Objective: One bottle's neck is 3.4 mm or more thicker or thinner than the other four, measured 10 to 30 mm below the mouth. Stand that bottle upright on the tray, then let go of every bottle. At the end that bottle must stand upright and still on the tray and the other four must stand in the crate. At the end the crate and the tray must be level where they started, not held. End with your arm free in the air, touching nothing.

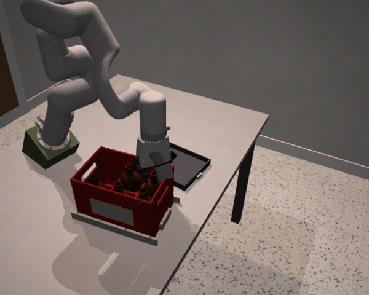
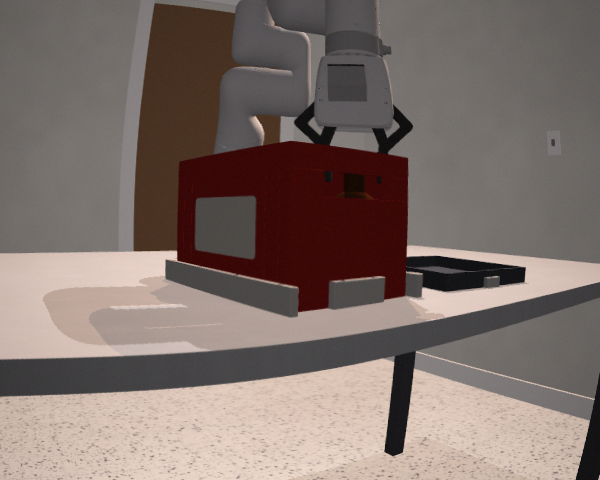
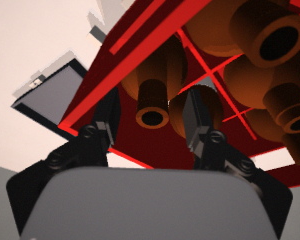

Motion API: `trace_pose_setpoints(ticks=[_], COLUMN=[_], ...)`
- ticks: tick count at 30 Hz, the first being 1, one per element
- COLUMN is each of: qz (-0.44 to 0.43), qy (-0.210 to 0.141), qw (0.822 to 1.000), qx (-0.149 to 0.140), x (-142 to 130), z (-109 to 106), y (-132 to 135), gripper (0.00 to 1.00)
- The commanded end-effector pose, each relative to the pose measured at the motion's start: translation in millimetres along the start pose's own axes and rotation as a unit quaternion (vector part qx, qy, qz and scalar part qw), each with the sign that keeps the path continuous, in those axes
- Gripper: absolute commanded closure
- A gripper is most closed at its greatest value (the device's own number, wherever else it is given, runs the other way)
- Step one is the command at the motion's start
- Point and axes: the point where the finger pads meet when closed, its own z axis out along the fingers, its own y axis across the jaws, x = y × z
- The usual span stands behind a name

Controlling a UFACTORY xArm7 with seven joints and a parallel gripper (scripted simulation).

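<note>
Seen from above, all five bottles are held in the red crate (image 1: 83,198) (image 2: 352,232) (image 3: 130,67) at left, the odd one unidentifiable. Toward its three o'clock, one bottle's neck (image 1: 154,177) (image 3: 152,100) is straddled by the partly open gripper (image 1: 153,178) (image 2: 353,177) (image 3: 152,100), nothing gripped; beyond the crate wall, the black tray (image 1: 190,168) (image 2: 445,281) (image 3: 55,95) is seen toward two o'clock.

Jaws (image 2: 353,164) parted, fingertips visible through the opening of the red crate (image 2: 341,242). Between them, a brown bottle neck (image 2: 353,182). Crate standing level on the surface (image 2: 109,273) beneath the jaws. Black tray (image 2: 465,279) flat, lower than the jaws, beside the crate.
</note>
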Motion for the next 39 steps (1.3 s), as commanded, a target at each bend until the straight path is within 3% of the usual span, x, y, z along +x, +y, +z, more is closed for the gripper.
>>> trace_pose_setpoints(ticks=[1,9,31,39], qz=[0.0,0.0,0.0,0.0], qy=[0.002,0.002,0.002,0.002], qw=[1.0,1.0,1.0,1.0], qx=[0.001,0.001,0.001,0.001], x=[1.2,1.2,0.9,0.9], z=[-4.2,-15.2,-76.7,-84.9], y=[-0.9,-0.9,-0.7,-0.7], gripper=[0.35,0.35,0.35,0.35])
